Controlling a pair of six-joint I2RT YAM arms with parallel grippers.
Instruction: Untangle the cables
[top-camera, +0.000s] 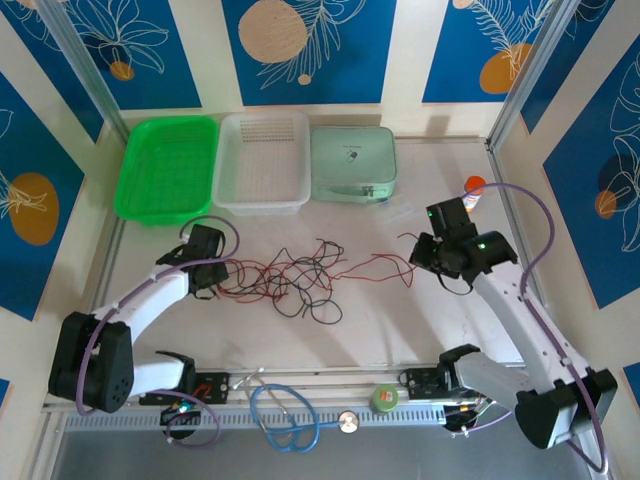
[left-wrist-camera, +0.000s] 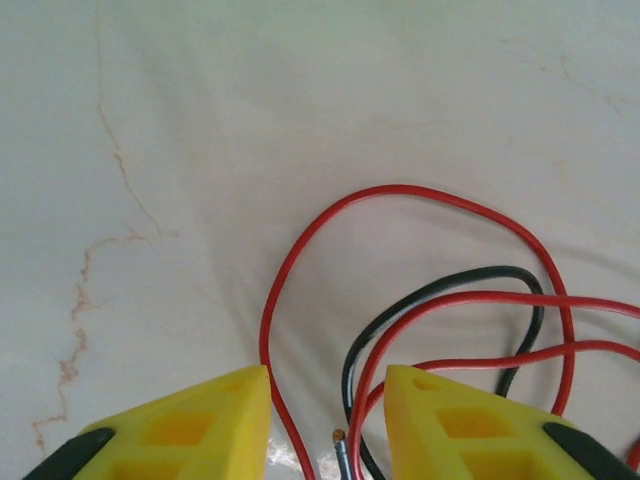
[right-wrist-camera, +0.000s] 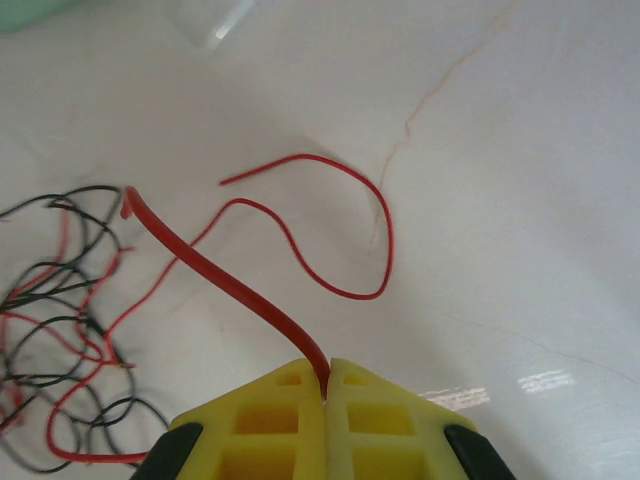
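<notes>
Right gripper jaws pinched tight on one red cable, holding it up off the table, probably to draw it clear of the knot. Left gripper jaws part-open, gripping nothing; red and black loops pass between them. Tangled cables lie mid-table between the arms. Bare wire tip sits in the left gap.

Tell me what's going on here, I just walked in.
Two robot arms are working on a tangle of red and black cables on the table. The right claw is shut on one red cable at the tangle's right side. The left claw stands open over cable loops at the left side; the tangle is not yet undone.
</notes>
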